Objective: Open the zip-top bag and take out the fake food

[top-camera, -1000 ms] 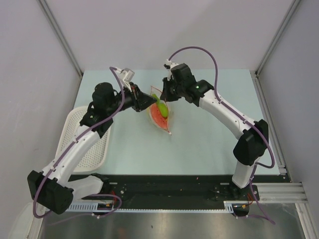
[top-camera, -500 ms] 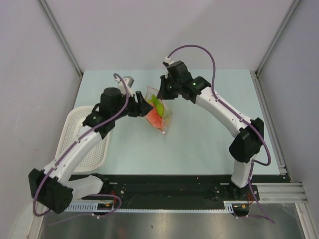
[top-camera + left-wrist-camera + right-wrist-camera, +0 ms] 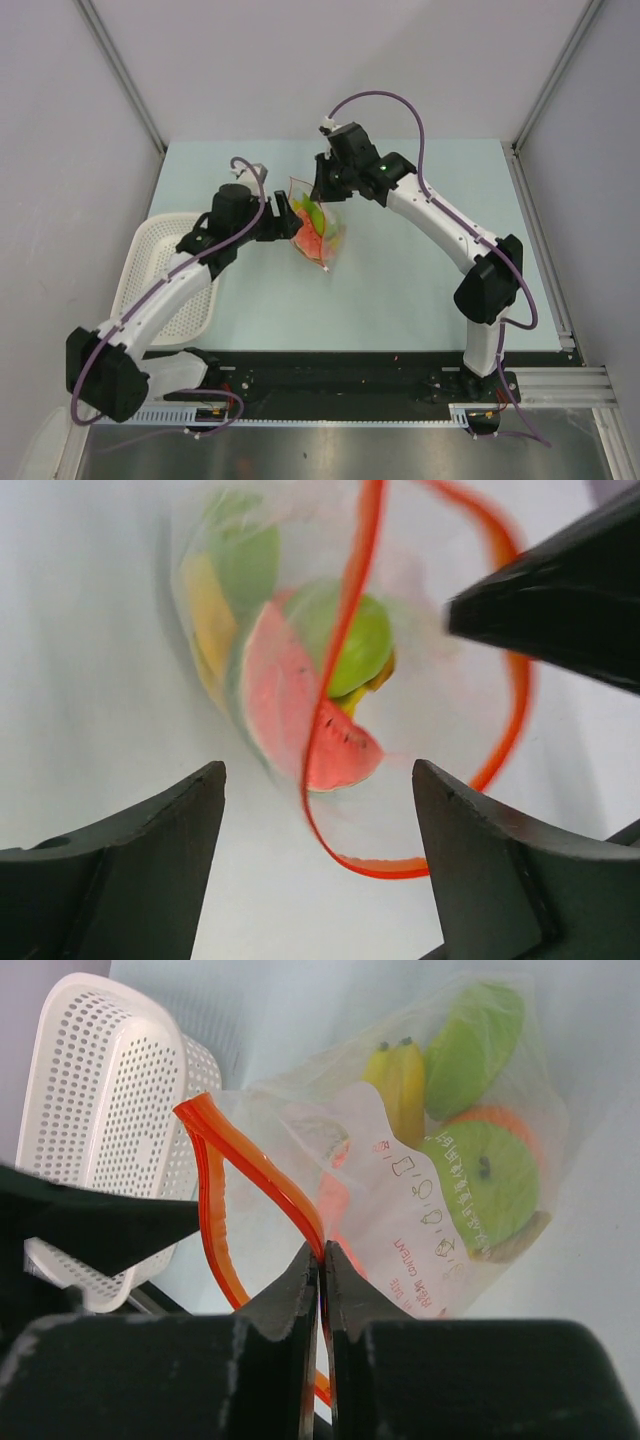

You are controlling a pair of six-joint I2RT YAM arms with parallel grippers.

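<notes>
"Centre frame from above, one zip-top bag (image 3: 318, 245), mouth toward the top, long axis slanting down-right?"

"Yes. Left wrist: left gripper (image 3: 315, 770) spread wide, mouth facing it. Right wrist: right gripper (image 3: 320, 1255) clamped on its red rim; fake food (image 3: 485, 1185) inside, perhaps five pieces through crinkled plastic."

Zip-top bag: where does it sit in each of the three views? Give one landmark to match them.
Top external: zip-top bag mid-frame, between left gripper and right gripper.
Left wrist: upper middle, mouth facing the camera, between the open fingers.
Right wrist: centre-right, with the right gripper pinching its mouth.
Shared landmark: the red zip strip, visible in all three.
</notes>
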